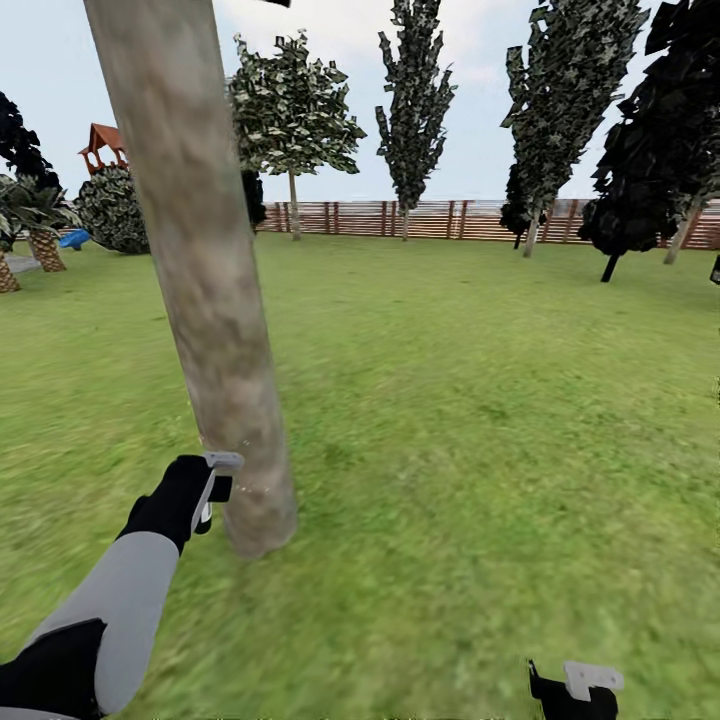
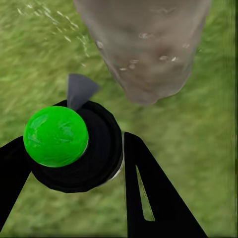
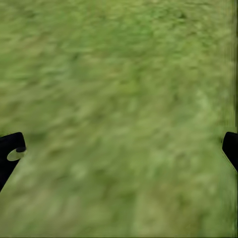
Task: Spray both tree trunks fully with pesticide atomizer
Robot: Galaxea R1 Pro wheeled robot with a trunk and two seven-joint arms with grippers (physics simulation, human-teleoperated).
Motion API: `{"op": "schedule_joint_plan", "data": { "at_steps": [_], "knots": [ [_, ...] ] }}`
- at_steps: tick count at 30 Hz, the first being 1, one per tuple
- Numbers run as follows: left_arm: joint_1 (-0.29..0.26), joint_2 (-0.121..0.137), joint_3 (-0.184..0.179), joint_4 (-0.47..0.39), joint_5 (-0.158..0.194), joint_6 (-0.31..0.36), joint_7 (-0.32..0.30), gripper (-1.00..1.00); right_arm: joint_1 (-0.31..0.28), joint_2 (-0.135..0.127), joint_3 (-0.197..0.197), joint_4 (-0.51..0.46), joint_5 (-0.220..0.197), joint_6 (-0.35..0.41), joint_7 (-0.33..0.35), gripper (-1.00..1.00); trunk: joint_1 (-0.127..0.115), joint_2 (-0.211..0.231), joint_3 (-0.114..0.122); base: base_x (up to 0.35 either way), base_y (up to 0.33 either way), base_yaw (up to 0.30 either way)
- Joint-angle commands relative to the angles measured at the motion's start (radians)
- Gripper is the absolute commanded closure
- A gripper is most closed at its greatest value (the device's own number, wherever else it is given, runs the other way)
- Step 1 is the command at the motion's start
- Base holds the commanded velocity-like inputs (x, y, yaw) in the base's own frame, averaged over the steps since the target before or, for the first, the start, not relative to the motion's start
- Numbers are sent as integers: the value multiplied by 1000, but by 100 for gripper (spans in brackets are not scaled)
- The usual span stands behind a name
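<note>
The robot's left arm (image 1: 125,600) has a smooth grey forearm shell between black joints, ending in a black wrist and a pale grey left tool (image 1: 215,490) with slotted black fingers (image 2: 146,198).

1 thick, mottled beige-grey bare tree trunk (image 1: 205,270) rises close by on the green lawn. Along 1 brown horizontal-slat wooden fence (image 1: 430,219) stand 3 thin-trunked trees with pale speckled foliage (image 1: 415,100), and 1 black-leaved tree (image 1: 660,140) at the right. 2 short scaly-trunked palms stand far left. 1 green-capped black spray atomizer (image 2: 69,144) and 2 black robot grippers (image 1: 212,490) show.
</note>
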Motion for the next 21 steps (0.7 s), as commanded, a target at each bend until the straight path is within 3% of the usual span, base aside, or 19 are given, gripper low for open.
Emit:
{"op": "schedule_joint_plan", "data": {
  "at_steps": [1,14,21],
  "knots": [
    [-2,-1,2,-1,-2,4,-1,100,-1,0,-4,3,11,-3,-7,-100,0,0,-1,-79,-277,28],
    [-4,-2,2,-39,-1,37,0,100,-1,0,-3,3,12,-3,-7,-100,0,0,-1,-28,-277,244],
    [1,-2,2,-39,-1,41,0,100,-1,0,-3,3,12,-3,-7,-100,0,0,-1,205,-206,51]
  ]
}}
